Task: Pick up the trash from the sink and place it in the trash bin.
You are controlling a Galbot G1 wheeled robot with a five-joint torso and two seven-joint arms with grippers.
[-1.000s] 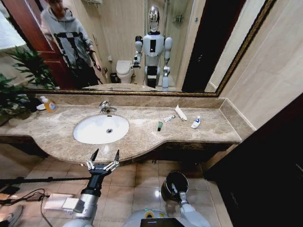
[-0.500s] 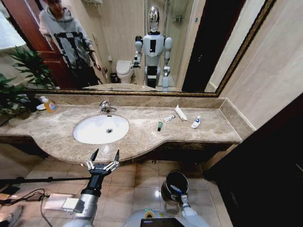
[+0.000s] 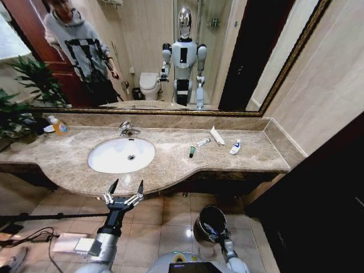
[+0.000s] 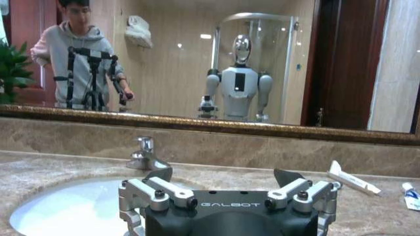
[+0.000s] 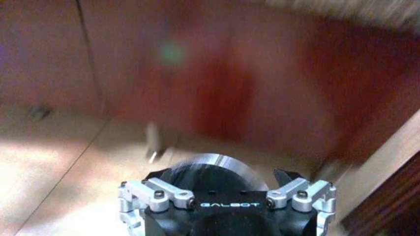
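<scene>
Left gripper [image 3: 125, 188] parked just short of the counter edge, fingers spread wide, holding nothing. White oval basin [image 3: 121, 154] straight ahead of it. Trash off to its right on the beige marble: white squeeze tube [image 3: 216, 135], blue-marked tube [image 3: 235, 147], small green-and-black tube [image 3: 192, 151], silvery sachet [image 3: 203, 142]. Right gripper [image 3: 216, 231] down low over the small round black bin [image 3: 208, 223], also wide open, empty.

Right gripper [image 3: 216, 230] has risen: a second ago it reached into the trash bin [image 3: 200, 220], now it sits at the bin's near rim, fingers spread. More of the bin's dark interior is exposed.
</scene>
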